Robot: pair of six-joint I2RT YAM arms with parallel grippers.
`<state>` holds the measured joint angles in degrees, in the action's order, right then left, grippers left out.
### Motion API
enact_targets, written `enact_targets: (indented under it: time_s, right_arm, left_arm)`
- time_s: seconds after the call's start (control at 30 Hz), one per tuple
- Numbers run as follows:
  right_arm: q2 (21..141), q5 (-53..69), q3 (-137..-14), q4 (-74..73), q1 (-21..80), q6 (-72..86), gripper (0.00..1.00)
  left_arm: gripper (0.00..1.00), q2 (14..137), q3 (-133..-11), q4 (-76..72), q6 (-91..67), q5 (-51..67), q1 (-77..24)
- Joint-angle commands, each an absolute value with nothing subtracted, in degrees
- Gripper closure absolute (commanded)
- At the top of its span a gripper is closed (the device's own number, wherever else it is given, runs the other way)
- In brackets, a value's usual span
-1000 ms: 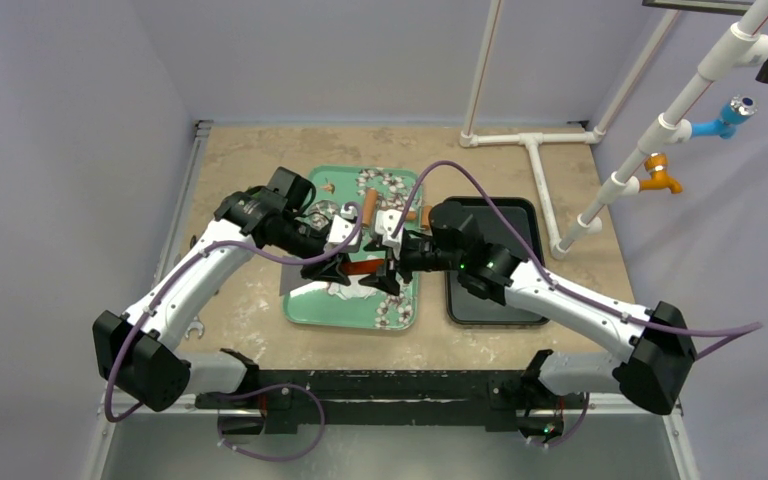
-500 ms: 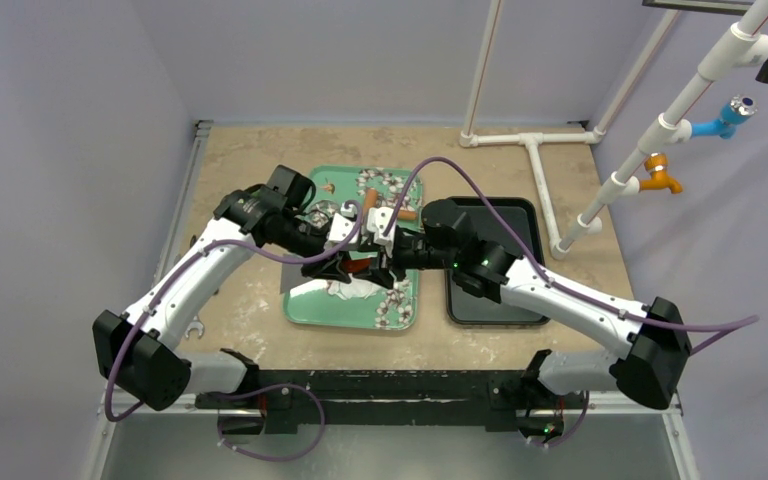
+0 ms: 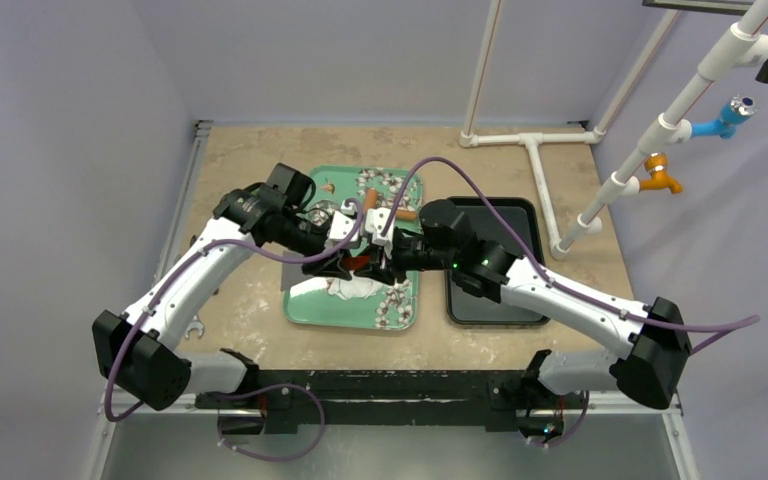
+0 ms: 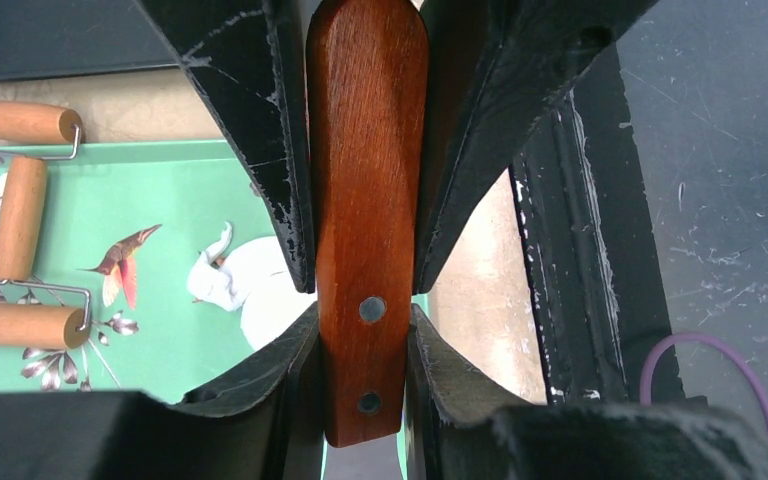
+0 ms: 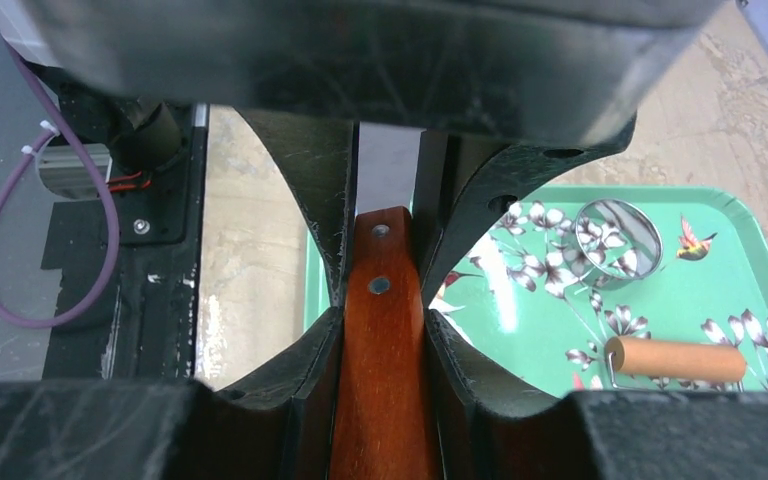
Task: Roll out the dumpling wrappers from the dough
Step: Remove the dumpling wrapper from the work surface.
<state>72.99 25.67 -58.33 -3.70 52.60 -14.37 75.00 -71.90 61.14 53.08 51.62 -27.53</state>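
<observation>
Wooden handle (image 4: pixel 365 200) pinched in the left jaws; right jaws clamp its other end.

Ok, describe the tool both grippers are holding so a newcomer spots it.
Find the green floral tray mid-table, where the left gripper and right gripper meet. Clamped between them is a flat reddish-brown wooden handle with two metal rivets, darker than the pale round rollers nearby.

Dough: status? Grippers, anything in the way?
Left gripper, right gripper both shut on one wooden handle. Dough a ragged lump on tray. Roller lies apart, nothing on dough.
</observation>
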Motion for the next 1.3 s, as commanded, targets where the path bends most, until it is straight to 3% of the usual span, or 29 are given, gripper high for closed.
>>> enact_targets:
  time_s: [0.0,0.03,0.1,0.13,0.2,0.23,0.47,0.73,0.83,1.0,1.27]
  right_arm:
    - [71.91,24.61,-60.65,-4.23,52.34,-14.13,1.0]
    - [71.9,24.08,-60.76,-4.82,52.32,-13.9,1.0]
    - [72.05,22.5,-61.14,-6.44,52.39,-13.25,1.0]
    - [72.08,21.9,-61.19,-6.81,52.37,-12.75,1.0]
    - [71.72,21.21,-60.65,-6.65,52.4,-11.65,1.0]
    - [71.46,21.12,-60.24,-6.52,52.43,-11.34,1.0]
    - [70.47,16.36,-60.67,-12.43,52.44,-9.85,1.0]
    - [77.25,14.76,-77.97,-39.1,52.16,-10.34,1.0]
    - [78.38,17.17,-79.48,-40.62,52.16,-17.63,1.0]
    - [84.08,18.37,-89.51,-47.82,52.12,-30.65,1.0]
    - [95.8,17.7,-97.19,-53.66,51.85,-34.37,1.0]
  left_arm:
    - [1.0,74.36,-73.5,61.34,52.71,54.29,-27.9]
    - [1.0,74.15,-73.11,61.02,52.42,54.06,-27.89]
    - [0.79,73.53,-71.9,59.03,51.26,53.33,-27.93]
    - [0.62,73.08,-71.29,57.93,50.64,52.94,-27.88]
    - [0.05,72.22,-70.18,55.86,49.53,52.36,-27.85]
    - [0.01,71.67,-69.66,54.56,48.5,52.06,-27.72]
    - [0.0,68.64,-70.82,54.29,44.42,52.2,-23.23]
    - [0.0,72.12,-65.4,57.66,40.18,31.38,-5.69]
    - [0.0,75.17,-61.02,54.21,40.09,23.3,-4.75]
    - [0.0,80.88,-59.26,52.8,40.77,19.8,-4.75]
    - [0.02,84.49,-57.21,47.97,39.91,16.95,-4.83]
